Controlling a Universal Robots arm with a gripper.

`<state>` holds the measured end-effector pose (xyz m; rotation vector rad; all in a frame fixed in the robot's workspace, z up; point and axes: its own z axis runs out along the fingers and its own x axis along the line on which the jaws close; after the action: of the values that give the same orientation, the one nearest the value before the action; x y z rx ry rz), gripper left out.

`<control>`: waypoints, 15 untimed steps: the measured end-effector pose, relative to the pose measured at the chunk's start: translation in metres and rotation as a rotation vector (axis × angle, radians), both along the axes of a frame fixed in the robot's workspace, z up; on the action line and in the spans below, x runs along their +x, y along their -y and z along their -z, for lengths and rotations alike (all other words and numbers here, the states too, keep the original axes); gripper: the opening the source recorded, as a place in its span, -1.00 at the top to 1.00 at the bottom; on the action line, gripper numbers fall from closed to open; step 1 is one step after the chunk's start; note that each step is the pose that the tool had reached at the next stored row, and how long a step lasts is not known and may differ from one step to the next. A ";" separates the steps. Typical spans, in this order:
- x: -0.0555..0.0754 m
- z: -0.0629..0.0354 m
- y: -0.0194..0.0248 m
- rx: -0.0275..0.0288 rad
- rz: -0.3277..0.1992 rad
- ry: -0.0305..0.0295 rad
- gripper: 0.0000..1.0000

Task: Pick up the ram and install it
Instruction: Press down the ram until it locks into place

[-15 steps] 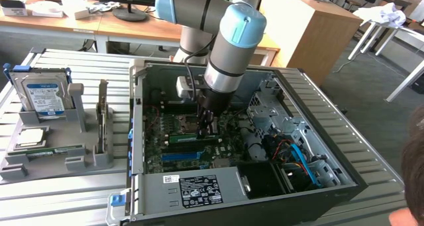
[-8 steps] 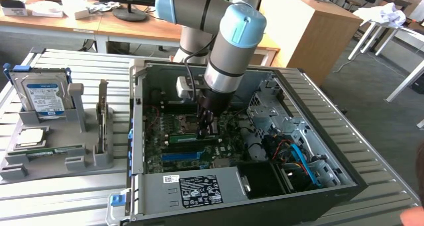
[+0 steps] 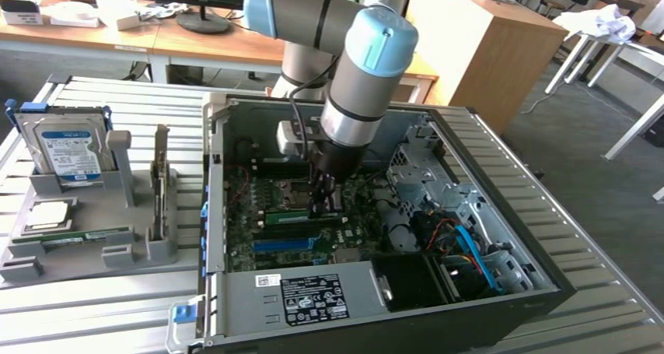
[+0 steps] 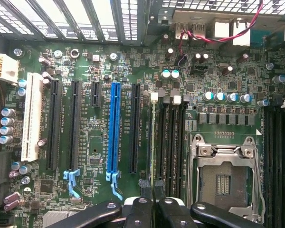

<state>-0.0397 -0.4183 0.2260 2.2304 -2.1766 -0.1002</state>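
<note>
Office desks and a dark monitor stand at the back of the room, and in front of them I have a grey slatted metal table (image 3: 581, 237) carrying an open computer case (image 3: 487, 175) lying on its side. At the exterior view's left sits a grey parts holder (image 3: 124, 249) with a silver hard drive (image 3: 68, 152) standing upright in it and a tall grey card (image 3: 161, 183) on edge beside that. My arm (image 3: 363, 66) reaches straight down into the case, and the gripper (image 3: 323, 206) is low over the green motherboard (image 3: 270, 237). On the wrist view the two black fingertips (image 4: 145, 184) are drawn together, pinching the ram (image 4: 154, 142). I see the ram edge-on as a thin pale line running away from the gripper (image 4: 151, 184) along the first of the black memory slots (image 4: 173, 142). That slot lies between a long black expansion slot (image 4: 134, 128) and the metal-framed processor socket (image 4: 225, 175). The blue expansion slot (image 4: 115, 128) is one row further out. From outside, the ram (image 3: 285, 212) shows as a short green strip at the fingertips, right down at board level. I cannot tell whether it is fully seated or just resting on the slot. The labelled power supply (image 3: 311, 296) fills the near edge of the case.
</note>
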 end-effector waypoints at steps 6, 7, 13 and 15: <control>0.000 -0.0053 0.0000 0.0001 0.000 0.0000 0.76; 0.000 -0.0065 0.0000 0.0002 0.000 0.0001 0.76; 0.000 -0.0152 0.0000 0.0004 0.000 0.0001 0.76; 0.000 -0.0172 0.0000 0.0011 0.000 0.0000 0.76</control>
<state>-0.0395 -0.4183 0.2432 2.2309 -2.1771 -0.1014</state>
